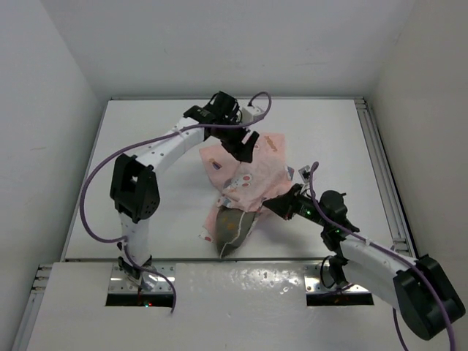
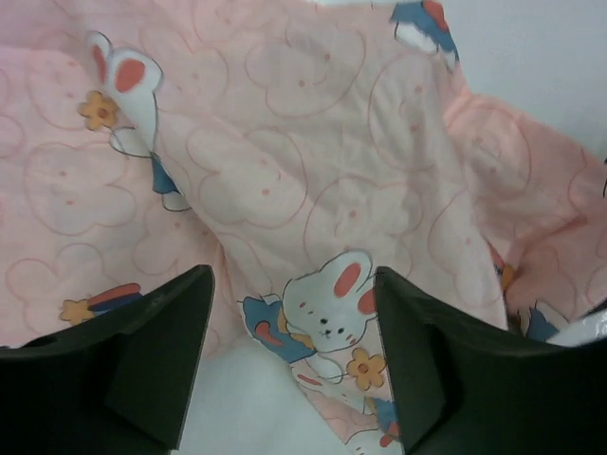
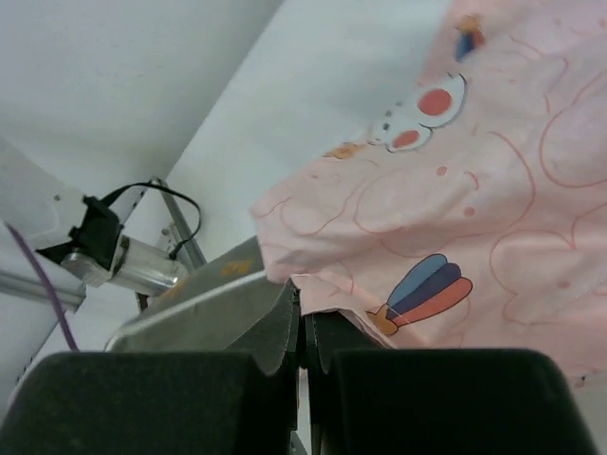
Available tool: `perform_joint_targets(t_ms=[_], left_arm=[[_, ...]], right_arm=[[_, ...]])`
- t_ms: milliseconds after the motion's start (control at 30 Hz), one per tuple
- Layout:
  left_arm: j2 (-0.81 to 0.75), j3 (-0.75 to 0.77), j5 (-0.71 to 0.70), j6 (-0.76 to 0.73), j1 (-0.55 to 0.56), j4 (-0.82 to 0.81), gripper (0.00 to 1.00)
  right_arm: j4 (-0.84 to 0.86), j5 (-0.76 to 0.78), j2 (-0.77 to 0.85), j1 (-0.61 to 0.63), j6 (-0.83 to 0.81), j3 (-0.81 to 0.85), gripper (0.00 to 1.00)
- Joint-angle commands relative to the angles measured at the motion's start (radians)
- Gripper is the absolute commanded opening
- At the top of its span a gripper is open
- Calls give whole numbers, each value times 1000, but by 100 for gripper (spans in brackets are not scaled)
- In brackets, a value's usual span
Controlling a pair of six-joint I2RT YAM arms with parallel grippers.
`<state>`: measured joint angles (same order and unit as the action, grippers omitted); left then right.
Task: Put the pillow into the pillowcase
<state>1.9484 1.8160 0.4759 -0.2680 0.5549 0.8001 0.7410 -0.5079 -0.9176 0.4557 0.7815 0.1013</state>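
The pillow [image 1: 232, 228] is laid near-to-far, bare end nearward; the pillowcase [image 1: 252, 172] is pinched by the right tool [image 3: 303, 318]; the left tool [image 2: 292, 284] is spread wide.

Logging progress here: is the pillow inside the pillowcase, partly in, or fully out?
Partly in. From above, the pillow shows its dark near end sticking out of the pillowcase; pink cloth covers the rest.

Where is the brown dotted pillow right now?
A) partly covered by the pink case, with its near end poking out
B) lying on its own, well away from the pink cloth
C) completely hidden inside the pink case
A: in the top view only the near end of the pillow shows, and the pillowcase is draped over the rest of it.
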Motion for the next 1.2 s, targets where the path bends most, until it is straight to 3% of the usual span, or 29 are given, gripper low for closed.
perform_joint_targets(t_ms=[0, 33, 67, 200, 233, 267, 300, 400, 467, 500, 567, 633, 900, 1000, 1167], left_arm=[[-54, -44, 43, -29, -3, 11, 74], [-113, -75, 37, -39, -6, -5, 91], [-149, -104, 26, -48, -13, -15, 99], [-314, -283, -39, -138, -35, -3, 99], [-362, -323, -20, -170, -42, 43, 47], [-408, -419, -16, -178, -55, 57, 3], [-430, -476, -17, -174, -61, 63, 0], [-495, -700, -42, -171, -59, 33, 3], [-526, -812, -49, -146, -55, -5, 25], [-535, -839, -51, -133, -53, -62, 49], [-558, -885, -62, -90, -62, -125, 67], [-568, -921, -57, -60, -79, -243, 72], [-412, -981, 98, 127, -17, -421, 77], [-344, -1012, 12, 197, 5, -444, 74], [-327, -1075, 98, 243, 22, -499, 68]], right_arm=[[150, 15, -4, -40, 84, -34, 0], [146, 26, -3, -46, 82, -49, 0], [117, 31, -3, -64, 76, -54, 0], [22, 45, 2, -89, 55, -63, 0], [12, 45, 5, -94, 56, -74, 0], [3, 48, 13, -98, 61, -78, 0], [-9, 51, 19, -100, 61, -80, 0], [-70, 57, 45, -98, 41, -72, 0], [-115, 65, 69, -98, 27, -63, 0], [-126, 69, 77, -97, 24, -60, 0], [-146, 78, 95, -95, 18, -57, 0], [-179, 95, 120, -92, 10, -54, 0], [-276, 164, 226, -92, -17, -46, 0], [-369, 175, 272, -95, -50, -20, 0], [-471, 189, 327, -92, -73, -2, 0]])
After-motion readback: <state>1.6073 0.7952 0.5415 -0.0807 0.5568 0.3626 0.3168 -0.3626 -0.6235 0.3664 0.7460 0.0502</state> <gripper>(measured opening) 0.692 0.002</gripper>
